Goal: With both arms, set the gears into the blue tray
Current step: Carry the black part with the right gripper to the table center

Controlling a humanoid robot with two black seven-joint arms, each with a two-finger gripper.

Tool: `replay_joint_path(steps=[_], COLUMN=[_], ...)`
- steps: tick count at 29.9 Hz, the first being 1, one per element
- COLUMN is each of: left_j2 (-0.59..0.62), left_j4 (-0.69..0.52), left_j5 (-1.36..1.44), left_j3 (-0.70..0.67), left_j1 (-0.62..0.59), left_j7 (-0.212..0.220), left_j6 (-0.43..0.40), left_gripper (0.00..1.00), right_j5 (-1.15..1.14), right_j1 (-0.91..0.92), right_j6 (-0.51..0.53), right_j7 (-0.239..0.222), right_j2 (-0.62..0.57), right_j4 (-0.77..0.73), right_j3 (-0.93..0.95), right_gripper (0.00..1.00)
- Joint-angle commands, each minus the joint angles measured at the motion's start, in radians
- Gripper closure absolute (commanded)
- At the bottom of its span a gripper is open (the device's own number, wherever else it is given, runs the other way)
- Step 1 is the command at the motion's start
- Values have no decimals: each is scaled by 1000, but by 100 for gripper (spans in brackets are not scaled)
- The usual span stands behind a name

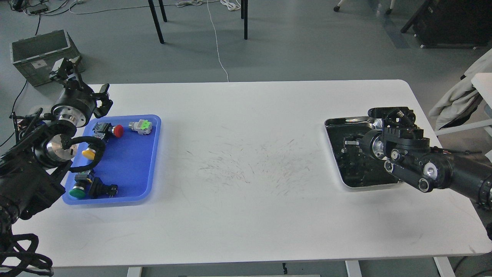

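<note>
The blue tray [132, 165] lies at the table's left end and holds push-button switches with red, yellow and green caps. My left gripper [84, 85] hangs over the table's far-left corner, just behind the tray. Its two fingers stand wide apart with nothing between them. The right gripper [349, 142] reaches left, low over the steel tray [348, 122] at the right. It is dark against the tray's black liner, so its fingers cannot be told apart. Small dark pieces, probably the gears [357, 169], lie on that liner, too dim to separate.
A grey crate [40, 55] stands on the floor behind the left arm. Chair legs and cables are on the floor beyond the table. A white chair with a cloth [461, 100] stands off the right edge. The scuffed white table [246, 169] stretches between the two trays.
</note>
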Motion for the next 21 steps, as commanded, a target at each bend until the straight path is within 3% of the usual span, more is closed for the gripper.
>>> replay_joint_path(steps=[1, 10, 13, 16, 21], left_j2=[0, 3, 5, 18, 24], left_j4=[0, 0, 0, 0, 0], left_j5=[0, 0, 0, 0, 0], left_j3=[0, 0, 0, 0, 0], left_j1=[0, 0, 3, 5, 2], left_j7=[0, 0, 0, 1, 3], left_j6=[0, 0, 1, 1, 0], left_gripper=[2, 2, 2, 2, 2], right_j5=[2, 18, 38, 48, 78], right_j1=[13, 169, 189, 178, 148], right_j6=[0, -9, -14, -14, -13], right_j7=[-1, -1, 19, 43, 69], right_j2=[2, -57, -43, 24, 247], right_j4=[7, 162, 197, 199, 107], right_j3=[0, 24, 105, 199, 248], right_gripper=[98, 98, 98, 98, 98])
